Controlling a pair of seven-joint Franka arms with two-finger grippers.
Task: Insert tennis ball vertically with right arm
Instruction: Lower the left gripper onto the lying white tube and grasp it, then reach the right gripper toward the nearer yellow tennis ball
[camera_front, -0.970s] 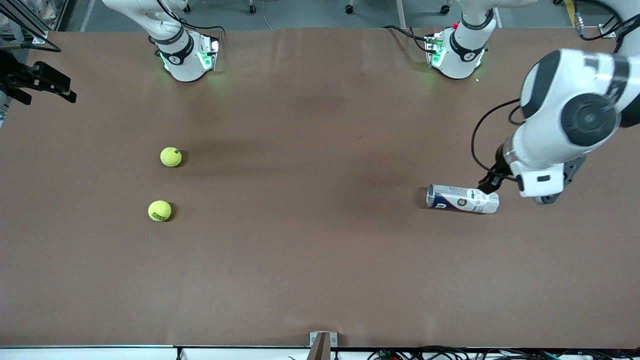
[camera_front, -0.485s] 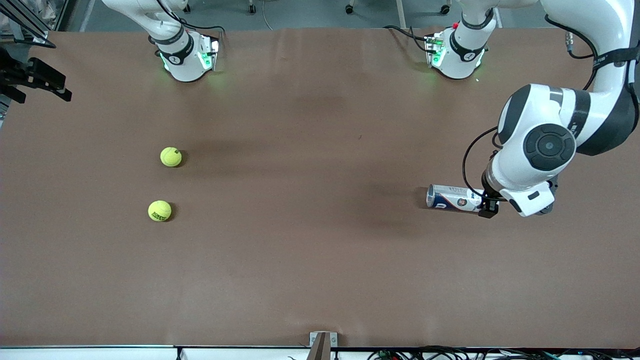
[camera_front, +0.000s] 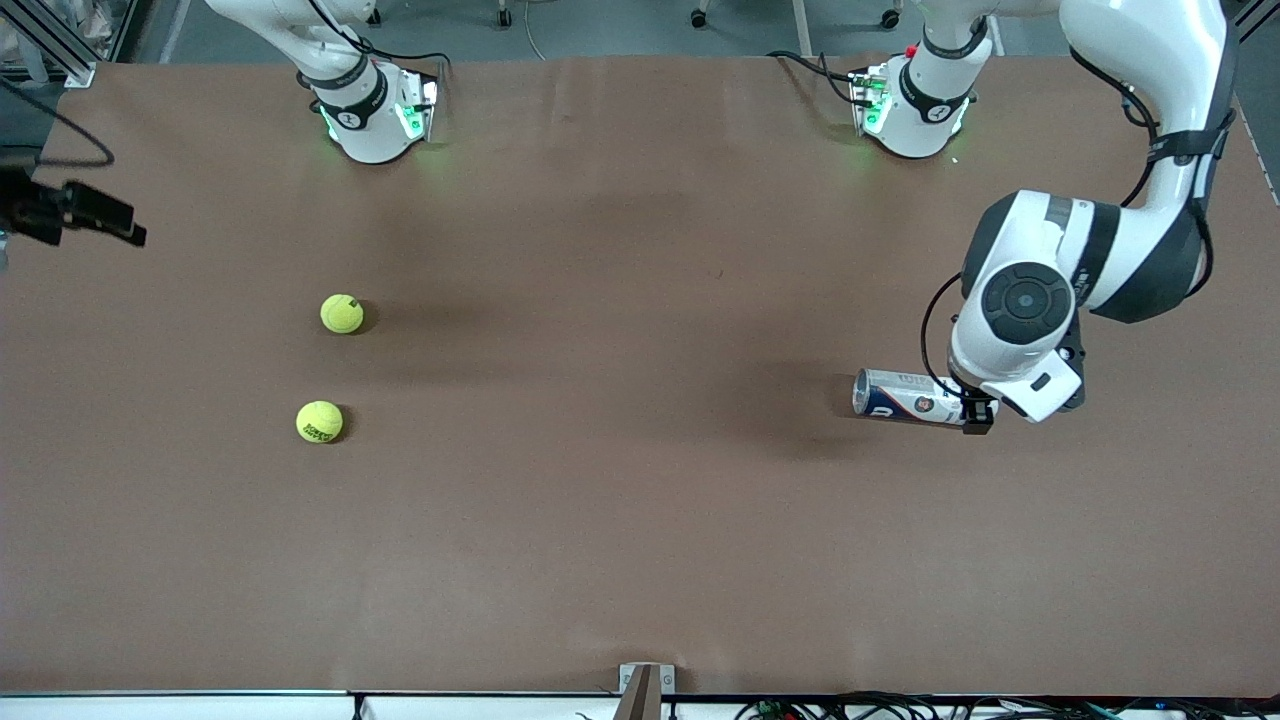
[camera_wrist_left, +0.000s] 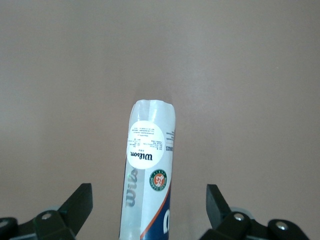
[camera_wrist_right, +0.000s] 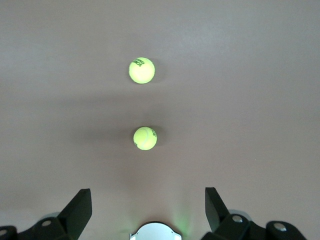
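Two yellow-green tennis balls lie on the brown table toward the right arm's end, one (camera_front: 342, 313) farther from the front camera than the other (camera_front: 319, 421). Both show in the right wrist view (camera_wrist_right: 145, 138) (camera_wrist_right: 142, 70). A white and blue ball can (camera_front: 912, 397) lies on its side toward the left arm's end. My left gripper (camera_front: 977, 411) is above the can's end, open, with the can (camera_wrist_left: 150, 150) still below its spread fingers (camera_wrist_left: 80, 200), apart from both. My right gripper (camera_wrist_right: 148, 210) is open and empty, high over the table near its own base (camera_wrist_right: 155, 231).
The right arm's base (camera_front: 372, 110) and the left arm's base (camera_front: 915, 105) stand along the table's edge farthest from the front camera. A black part with a cable (camera_front: 75, 210) hangs over the table edge at the right arm's end.
The left arm has swung in and come down, bringing its gripper from beside the can to above the can's end. The black part at the right arm's end has shifted. Balls and can have not moved.
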